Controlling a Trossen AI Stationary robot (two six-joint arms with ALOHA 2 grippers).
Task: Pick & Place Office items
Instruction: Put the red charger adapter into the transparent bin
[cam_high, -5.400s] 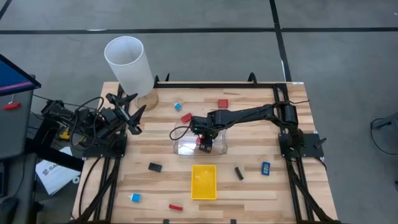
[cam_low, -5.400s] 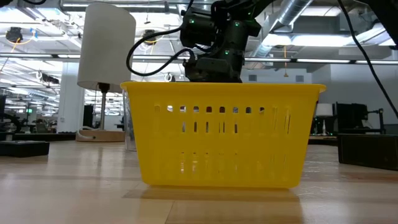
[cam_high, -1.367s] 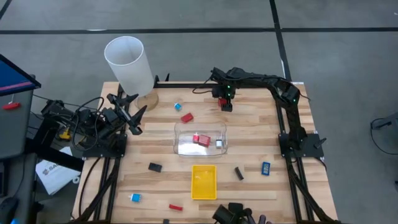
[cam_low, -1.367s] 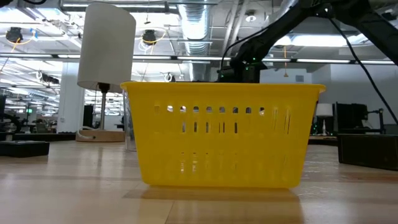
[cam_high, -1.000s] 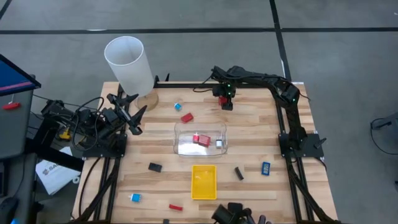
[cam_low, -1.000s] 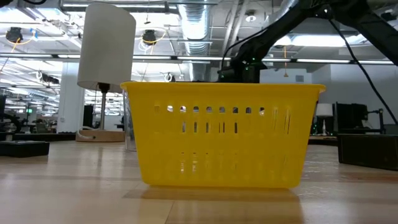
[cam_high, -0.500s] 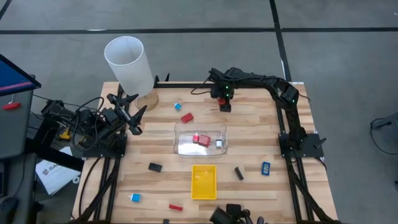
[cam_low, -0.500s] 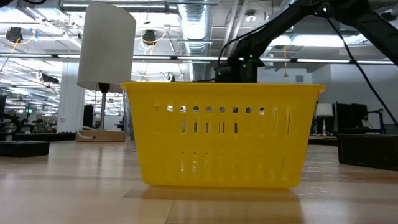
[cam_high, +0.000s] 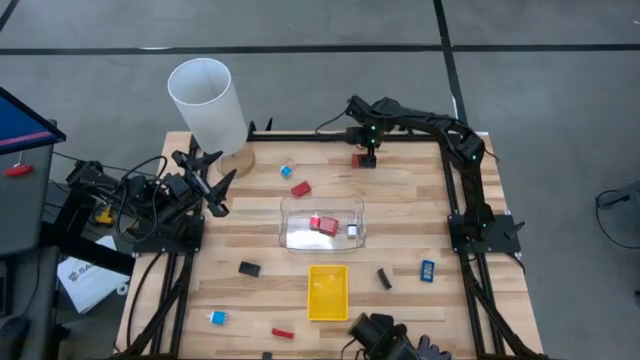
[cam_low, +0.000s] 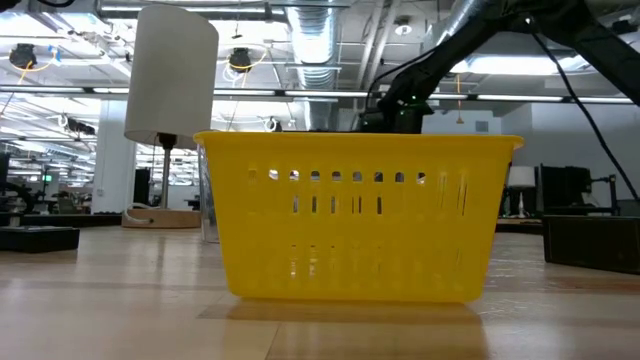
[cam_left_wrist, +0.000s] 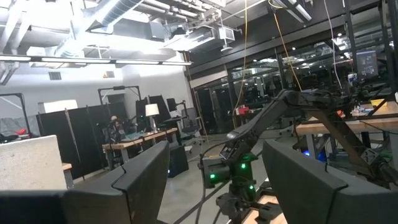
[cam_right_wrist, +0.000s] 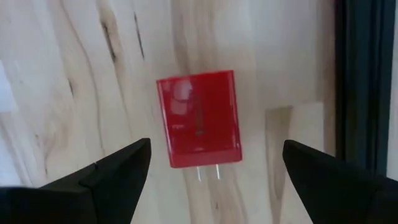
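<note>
- Right gripper (cam_high: 368, 150): hovering over the upper middle of the high view, near the table's (cam_high: 400, 215) far edge, fingers spread wide and holding nothing.
- Red block (cam_right_wrist: 198, 117): lying flat on the wood between those wide fingers in the right wrist view, two thin metal prongs showing at one end; in the high view it is sitting just below the gripper (cam_high: 361, 161).
- Left gripper (cam_high: 205, 170): waiting at the left edge of the high view beside the white cylinder (cam_high: 207, 103), fingers standing well apart, empty.
- Clear plastic tray (cam_high: 323, 239): sitting at frame centre; it is holding a red piece (cam_high: 323, 224) and a small white-and-blue bit (cam_high: 352, 231).
- Yellow tray (cam_high: 328, 292): sitting just below the clear one; nothing can be made out inside it. In the low view its slotted wall (cam_low: 357, 215) is filling the middle.
- Loose items, high view:
  - second red block (cam_high: 299, 188) and a blue-and-white bit (cam_high: 285, 171), upper left of the clear tray;
  - black rectangular bit (cam_high: 249, 268), lower left of centre;
  - black bit (cam_high: 384, 278) and blue piece (cam_high: 427, 269), lower right;
  - blue-and-white bit (cam_high: 217, 318) and thin red stick (cam_high: 283, 333), along the bottom edge.
</note>
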